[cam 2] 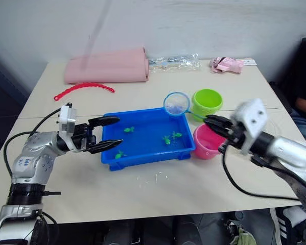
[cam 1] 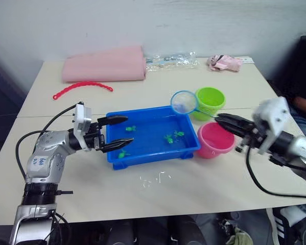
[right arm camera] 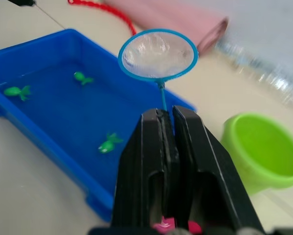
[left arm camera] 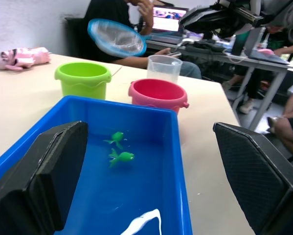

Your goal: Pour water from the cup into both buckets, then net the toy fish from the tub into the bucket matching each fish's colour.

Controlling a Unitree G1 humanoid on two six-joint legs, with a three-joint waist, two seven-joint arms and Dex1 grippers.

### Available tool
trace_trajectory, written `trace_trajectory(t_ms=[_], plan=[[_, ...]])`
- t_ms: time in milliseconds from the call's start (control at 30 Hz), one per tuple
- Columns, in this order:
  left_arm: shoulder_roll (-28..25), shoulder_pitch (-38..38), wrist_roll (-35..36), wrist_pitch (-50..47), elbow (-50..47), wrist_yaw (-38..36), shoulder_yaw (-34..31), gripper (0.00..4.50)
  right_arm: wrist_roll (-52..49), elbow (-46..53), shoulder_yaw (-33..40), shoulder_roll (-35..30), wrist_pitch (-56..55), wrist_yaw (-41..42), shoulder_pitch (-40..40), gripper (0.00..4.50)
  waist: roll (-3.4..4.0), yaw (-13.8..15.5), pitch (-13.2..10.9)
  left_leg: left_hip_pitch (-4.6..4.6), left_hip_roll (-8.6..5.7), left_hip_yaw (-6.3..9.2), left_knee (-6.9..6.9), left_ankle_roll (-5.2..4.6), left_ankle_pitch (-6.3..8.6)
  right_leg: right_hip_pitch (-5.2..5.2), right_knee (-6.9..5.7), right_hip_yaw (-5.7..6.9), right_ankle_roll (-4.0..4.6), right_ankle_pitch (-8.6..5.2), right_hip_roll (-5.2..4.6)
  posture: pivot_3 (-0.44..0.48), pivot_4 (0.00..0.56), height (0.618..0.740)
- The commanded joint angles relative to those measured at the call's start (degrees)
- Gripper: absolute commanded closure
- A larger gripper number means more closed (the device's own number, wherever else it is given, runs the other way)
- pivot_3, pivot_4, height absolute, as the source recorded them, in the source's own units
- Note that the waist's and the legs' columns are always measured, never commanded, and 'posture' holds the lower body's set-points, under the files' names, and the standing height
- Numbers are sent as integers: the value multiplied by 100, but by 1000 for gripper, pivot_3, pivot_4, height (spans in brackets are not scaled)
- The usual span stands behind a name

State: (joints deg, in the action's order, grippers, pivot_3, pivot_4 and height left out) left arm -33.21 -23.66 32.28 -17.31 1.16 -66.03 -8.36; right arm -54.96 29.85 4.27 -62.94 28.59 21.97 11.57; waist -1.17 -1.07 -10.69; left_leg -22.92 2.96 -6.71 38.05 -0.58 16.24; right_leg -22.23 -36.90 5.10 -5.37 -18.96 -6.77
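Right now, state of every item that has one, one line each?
left gripper: open, at the tub's end, holding nothing.
right gripper: shut on the net's handle.
net: raised above the tub's corner, empty.
tub: upright, water and green toy fish inside.
green bucket: upright.
pink bucket: upright.
cup: upright.

Blue handwritten marks stand on the left arm's grey forearm cover (cam 1: 40, 162), perhaps digits, too small to read. Nothing else in the scene carries readable lettering.
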Motion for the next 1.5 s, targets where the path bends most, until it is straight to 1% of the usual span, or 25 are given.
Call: trace_trajectory(t_ms=[33,100,200,433,667,767,900,1133,1367,1500], plan=[[-120,112,170,-90,-402,108,-179,48,-913,211,-363,172,1397,-278,565,4500,1,16,0,-14,-2,0,0,1,-1,-14,-3,1,0,0,2,0,150,740],[-150,160,191,-127,-465,144,-211,48,-1054,100,-556,335,2031,-563,877,4500,0,40,0,-25,-1,-4,0,2,-1,-25,-3,1,0,0,3,0,150,740],[-179,204,215,-162,-531,184,-241,48,-947,-96,-766,590,2704,-833,1235,4500,0,80,0,-29,-5,-11,1,0,0,-29,-1,3,0,0,5,0,150,740],[-228,327,258,-163,-636,250,-286,48,-626,-278,-780,1055,3439,-969,1557,4500,1,97,0,-30,-8,-16,3,-5,3,-31,-2,7,-2,1,2,0,150,740],[-231,367,230,-165,-685,259,-287,48,-444,-386,-570,1387,4002,-1148,1613,4500,1,96,0,-30,-7,-19,2,-6,3,-32,-2,14,-2,1,5,0,150,740],[-221,393,226,-160,-730,278,-269,48,-590,-479,-262,1626,4289,-1344,1551,4500,1,96,0,-30,-6,-19,2,-6,4,-32,-2,19,-2,1,5,0,150,740],[-197,394,212,-156,-751,289,-225,48,-533,-553,44,1831,4632,-1573,1551,4500,1,95,0,-30,-7,-20,0,-7,4,-33,-1,19,-2,1,5,0,150,740],[-189,311,193,-159,-680,258,-167,48,-311,-675,292,2142,5106,-1865,1669,4500,1,91,0,-31,-7,-21,0,-8,4,-33,-1,19,-2,1,5,0,150,740],[-199,273,196,-164,-657,226,-159,48,-598,-787,929,2893,5760,-2108,1833,4500,1,87,0,-32,-5,-21,-3,-8,5,-35,0,17,-2,1,6,0,150,740],[-193,267,194,-154,-653,222,-156,48,15,-640,637,2751,5511,-2054,1817,4500,1,82,0,-33,-7,-22,-4,-9,6,-36,1,18,-2,1,5,0,150,740]])
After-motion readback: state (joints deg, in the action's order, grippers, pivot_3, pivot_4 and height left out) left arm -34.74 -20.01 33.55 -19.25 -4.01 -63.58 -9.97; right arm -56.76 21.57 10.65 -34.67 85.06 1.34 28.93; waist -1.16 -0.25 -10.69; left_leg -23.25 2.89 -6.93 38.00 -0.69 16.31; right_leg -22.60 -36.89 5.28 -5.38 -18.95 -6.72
